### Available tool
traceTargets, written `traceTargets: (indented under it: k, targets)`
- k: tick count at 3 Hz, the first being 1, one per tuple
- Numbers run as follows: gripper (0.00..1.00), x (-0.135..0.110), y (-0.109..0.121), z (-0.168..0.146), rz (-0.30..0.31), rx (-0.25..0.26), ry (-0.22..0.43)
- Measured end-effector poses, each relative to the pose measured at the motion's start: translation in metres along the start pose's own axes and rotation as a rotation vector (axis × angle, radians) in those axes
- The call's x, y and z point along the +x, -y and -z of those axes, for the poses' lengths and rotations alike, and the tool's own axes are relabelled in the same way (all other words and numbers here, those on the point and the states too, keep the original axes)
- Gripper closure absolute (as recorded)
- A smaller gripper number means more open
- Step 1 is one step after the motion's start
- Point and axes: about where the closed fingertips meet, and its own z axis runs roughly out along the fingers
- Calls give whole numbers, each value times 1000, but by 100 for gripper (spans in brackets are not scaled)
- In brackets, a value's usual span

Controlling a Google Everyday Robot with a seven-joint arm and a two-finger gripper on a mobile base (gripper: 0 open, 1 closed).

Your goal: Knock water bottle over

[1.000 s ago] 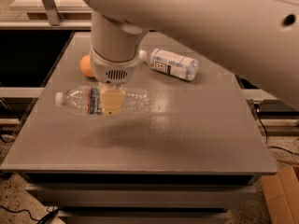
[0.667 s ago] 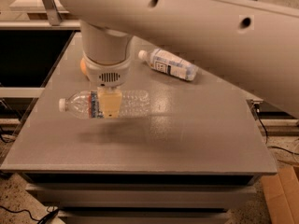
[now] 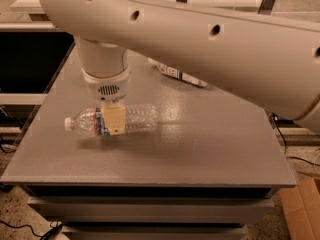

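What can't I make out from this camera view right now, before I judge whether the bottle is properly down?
All from the one camera view:
- water bottle: lies on its side, but the gripper in front hides most of its label band.
- second bottle: only a strip shows; the arm covers the rest.
- table: the back edge is hidden behind the arm.
- Label print on both bottles: too small to read.

Matt cream end effector (image 3: 113,124) over clear ribbed plastic water bottle (image 3: 140,118) on smooth table (image 3: 210,144).
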Motion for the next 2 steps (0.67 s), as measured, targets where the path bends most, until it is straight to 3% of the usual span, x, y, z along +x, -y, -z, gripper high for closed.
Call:
traceTargets:
  k: [2]
  targets:
    - [59, -4, -1, -11, -12, -35, 7]
